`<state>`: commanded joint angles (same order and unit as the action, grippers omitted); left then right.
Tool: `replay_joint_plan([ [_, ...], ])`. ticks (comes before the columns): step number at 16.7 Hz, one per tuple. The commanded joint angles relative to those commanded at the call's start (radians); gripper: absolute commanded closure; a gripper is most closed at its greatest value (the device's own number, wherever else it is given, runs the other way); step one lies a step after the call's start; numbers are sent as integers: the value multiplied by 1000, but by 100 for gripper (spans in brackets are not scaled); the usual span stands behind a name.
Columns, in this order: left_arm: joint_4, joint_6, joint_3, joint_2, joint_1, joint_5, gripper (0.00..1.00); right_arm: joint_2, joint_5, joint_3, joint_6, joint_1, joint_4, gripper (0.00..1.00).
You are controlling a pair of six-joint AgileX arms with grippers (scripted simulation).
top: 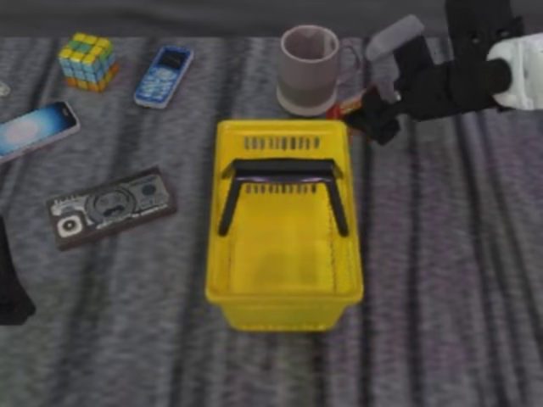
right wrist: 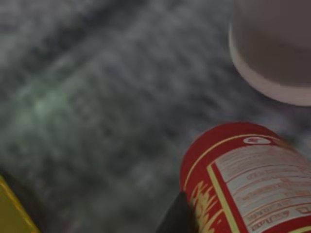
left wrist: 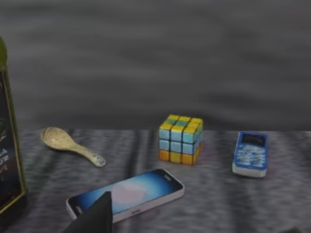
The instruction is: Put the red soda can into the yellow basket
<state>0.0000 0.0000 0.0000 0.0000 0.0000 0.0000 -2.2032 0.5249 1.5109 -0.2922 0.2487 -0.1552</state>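
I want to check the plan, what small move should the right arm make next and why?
Probably lift the red soda can straight up: the right gripper is around it beside the mug, and the yellow basket wall stands between.

Grey, rumpled cloth-covered table (top: 441, 280) right across the shot; yellow basket (top: 284, 292) sitting square in the middle; pale mug (top: 307, 68) just behind its far rim; a sliver of the red soda can (top: 346, 108) beside the mug's base, whether it rests on the cloth I can't tell; over on the left, a colour cube (top: 87, 61), a blue keypad phone (top: 164, 75) near it, a smartphone (top: 32, 129) at the left edge, a dark flat banknote-printed case (top: 110, 206) nearer the middle; a ceramic spoon (left wrist: 70, 144) lies beyond the smartphone.
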Motion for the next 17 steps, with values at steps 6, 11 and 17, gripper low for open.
replay_joint_plan([
  [6, 0, 0, 0, 0, 0, 0, 0, 47, 348, -148, 207, 48, 608, 100],
  [11, 0, 0, 0, 0, 0, 0, 0, 111, 548, -218, 308, 76, 918, 100],
  [17, 0, 0, 0, 0, 0, 0, 0, 129, 590, -227, 325, 82, 975, 100],
])
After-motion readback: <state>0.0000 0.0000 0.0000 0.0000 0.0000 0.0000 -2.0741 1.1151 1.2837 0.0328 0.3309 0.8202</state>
